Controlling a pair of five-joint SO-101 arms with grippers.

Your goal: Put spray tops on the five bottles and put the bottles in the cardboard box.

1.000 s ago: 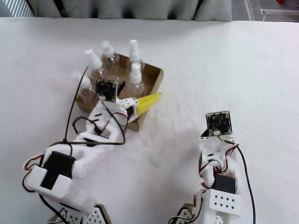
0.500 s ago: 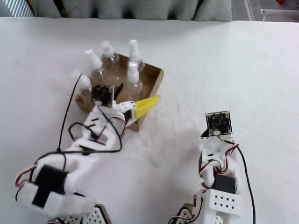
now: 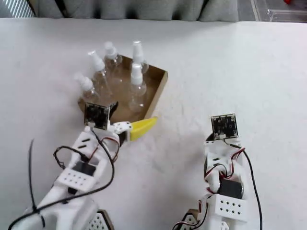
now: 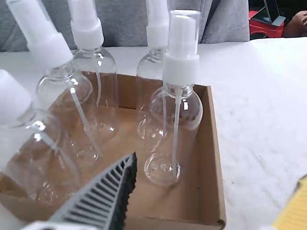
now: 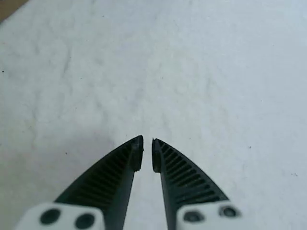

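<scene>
While five clear plastic bottles with white spray tops [image 3: 136, 88] stand inside the brown cardboard box [image 3: 160, 84], the left claw [image 3: 135, 111] hangs released just beside the box's near wall, grasping nothing, its jaws spread wide. Well apart, the right claw [image 5: 147, 154] rests clenched and empty over the white desk [image 3: 230, 62].

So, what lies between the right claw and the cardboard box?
That stretch is bare table, as the high view shows. The right claw hangs shut above the table, apart from the cardboard box.
</scene>
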